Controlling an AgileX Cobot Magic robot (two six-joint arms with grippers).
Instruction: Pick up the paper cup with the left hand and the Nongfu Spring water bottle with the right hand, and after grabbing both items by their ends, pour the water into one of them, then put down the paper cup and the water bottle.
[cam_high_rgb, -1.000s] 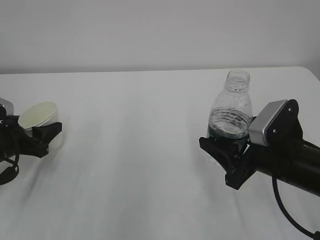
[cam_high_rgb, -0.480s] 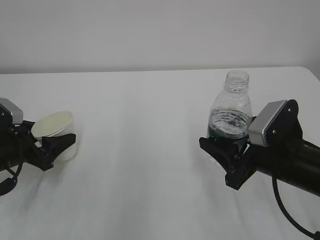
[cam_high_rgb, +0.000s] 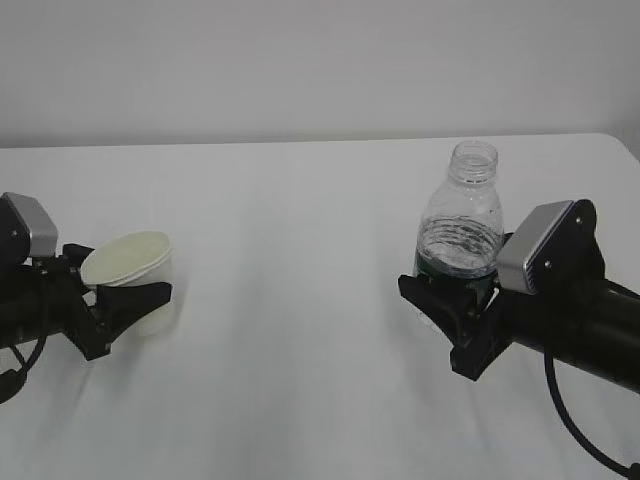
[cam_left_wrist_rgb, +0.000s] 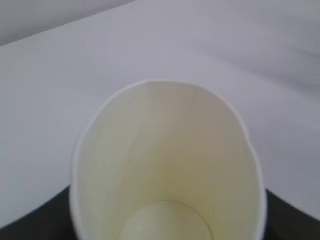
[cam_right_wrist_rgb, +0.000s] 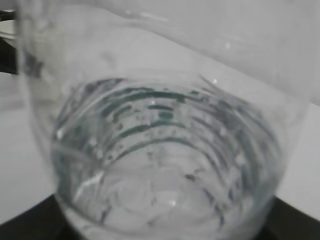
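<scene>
The white paper cup (cam_high_rgb: 128, 262) is on the left, slightly tilted, its cream inside showing. My left gripper (cam_high_rgb: 142, 296) is shut on its middle. The left wrist view looks straight down into the empty cup (cam_left_wrist_rgb: 170, 165), with dark fingers (cam_left_wrist_rgb: 32, 224) at the bottom corners. On the right, the clear Nongfu Spring water bottle (cam_high_rgb: 460, 225) stands upright and capless, with water (cam_high_rgb: 458, 250) in its lower part. My right gripper (cam_high_rgb: 442, 298) is shut on it at the green band. The bottle (cam_right_wrist_rgb: 165, 150) fills the right wrist view, with black fingers (cam_right_wrist_rgb: 25, 222) at the bottom edge.
A white table (cam_high_rgb: 300, 200) runs to a far edge below a pale wall, with its back right corner (cam_high_rgb: 618, 140) in sight. A black cable (cam_high_rgb: 565, 410) hangs under the right arm. Nothing else stands between the two grippers.
The left arm has carried the cup rightward toward the middle of the table and slightly nearer. The right arm and the bottle have stayed still.
</scene>
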